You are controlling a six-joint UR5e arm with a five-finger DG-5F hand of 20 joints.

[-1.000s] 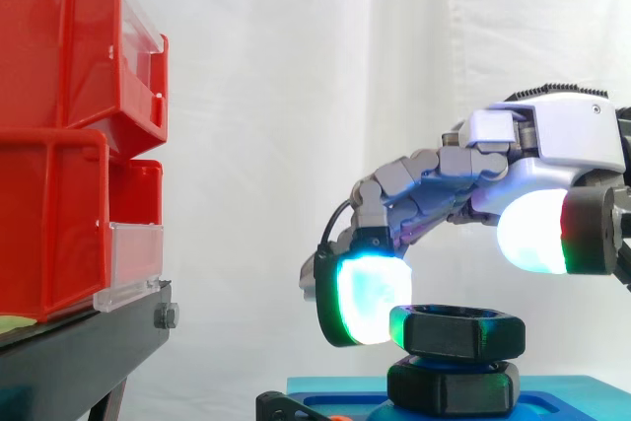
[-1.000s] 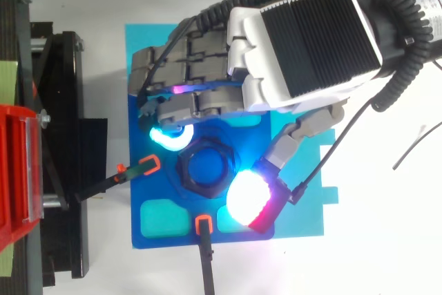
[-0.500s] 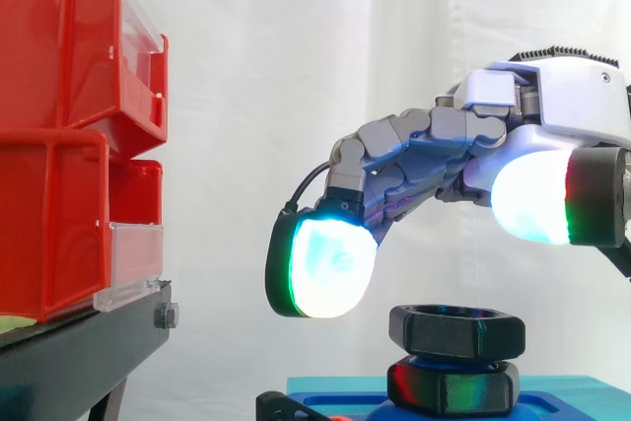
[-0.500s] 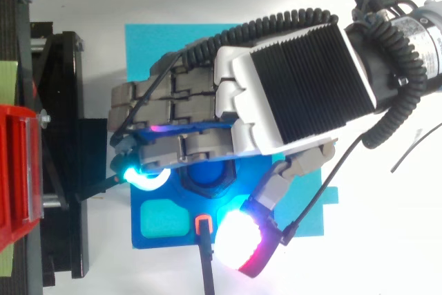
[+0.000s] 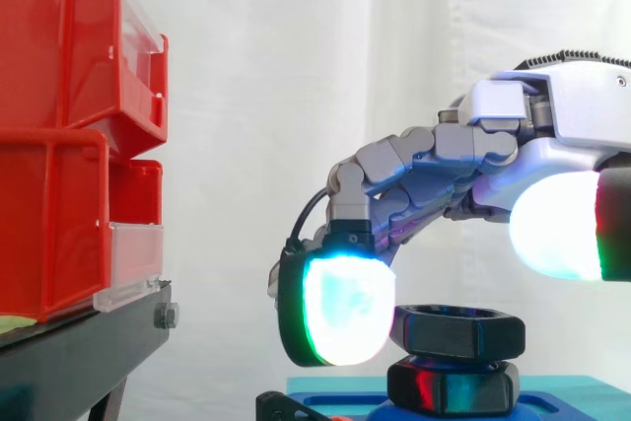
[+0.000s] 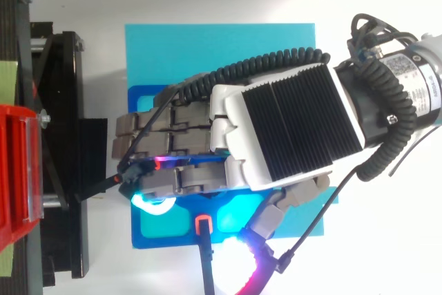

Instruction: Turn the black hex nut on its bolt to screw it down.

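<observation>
Looks like a re-grip between turns. Got the black hex nut (image 5: 458,330) up on its bolt, right above a second black hex piece (image 5: 454,387) seated in the blue fixture (image 6: 141,98) on the cyan plate (image 6: 207,53).

Reaching in from 3 o'clock with the hand (image 6: 290,129), spread apart and clamped on nothing. One glowing finger pad (image 5: 340,308) down at the nut's 9 o'clock, thumb pad (image 5: 557,234) up around 2 o'clock and well clear. Can't tell about actual contact between that finger pad and the nut tbh, maybe just hanging in front of it.

To do this step right:
- Drop the thumb pad to nut height first, onto a flat opposite the finger pad.
- Pinch on flats, not corners, or expect slipping.
- Rotate about the bolt's axis, with no sideways shove and no lifting.
- Go easy on the squeeze, just enough to drag the nut round.
- Stay off the orange-tipped clamps (image 6: 202,224) near the fixture's 6 o'clock in the top view.

No worry about the red bins (image 5: 69,125), way off at 9 o'clock.
</observation>
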